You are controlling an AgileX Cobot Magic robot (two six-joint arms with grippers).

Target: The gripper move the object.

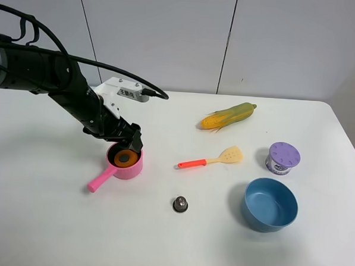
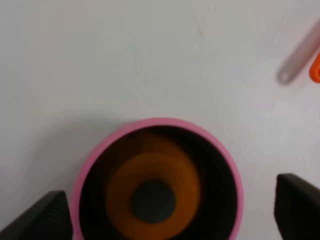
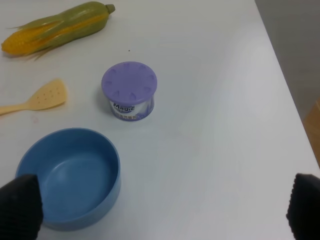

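Note:
The object (image 1: 125, 157), a small orange-brown dome with a dark grey spot on top, lies inside the pink saucepan (image 1: 134, 170) at the table's left middle. In the left wrist view the object (image 2: 155, 197) sits at the pan's bottom inside the pink rim (image 2: 165, 122). My left gripper (image 1: 127, 144) hovers right above the pan, open, with its black fingertips (image 2: 47, 217) standing wide on either side of the pan and touching nothing. My right gripper (image 3: 162, 215) is open and empty above the table's right side. It is out of the exterior view.
A small dark metal knob (image 1: 180, 203) lies in front of the pan. An orange-handled spatula (image 1: 212, 160), a corn cob (image 1: 229, 116), a purple-lidded can (image 1: 282, 157) and a blue bowl (image 1: 269, 203) lie to the right. The pan's handle (image 1: 100, 180) points front-left.

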